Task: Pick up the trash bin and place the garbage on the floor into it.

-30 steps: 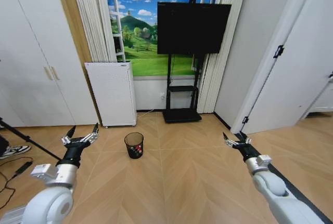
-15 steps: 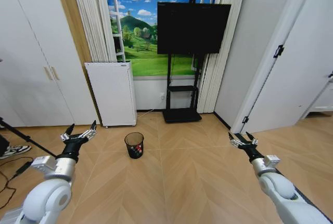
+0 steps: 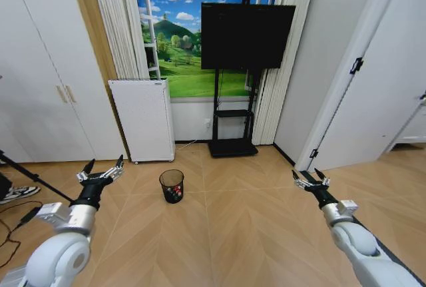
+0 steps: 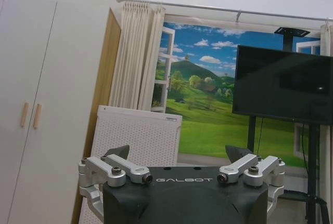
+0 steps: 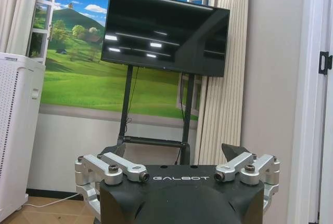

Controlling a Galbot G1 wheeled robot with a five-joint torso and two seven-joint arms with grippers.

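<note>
The trash bin [image 3: 172, 186], a small black wire-mesh basket, stands upright on the herringbone floor [image 3: 233, 234] a little left of centre, in front of the white appliance. Red-and-white garbage [image 3: 175, 191] shows through its mesh. My left gripper [image 3: 101, 170] hovers open to the left of the bin, well apart from it, with nothing between its fingers. My right gripper [image 3: 310, 178] hangs open far to the right, also holding nothing. In the wrist views both grippers [image 4: 179, 154] [image 5: 174, 151] point toward the far wall with fingers spread.
A tall white perforated appliance [image 3: 142, 120] stands behind the bin. A black TV on a stand [image 3: 246, 30] is at the back wall. Cables and a tripod leg [image 3: 33, 180] lie at the left, a white door [image 3: 379, 100] at the right. Open floor lies ahead.
Both arms drew slightly outward a second ago, the right gripper shifting right and the left a little left. Since half a second ago nothing has moved.
</note>
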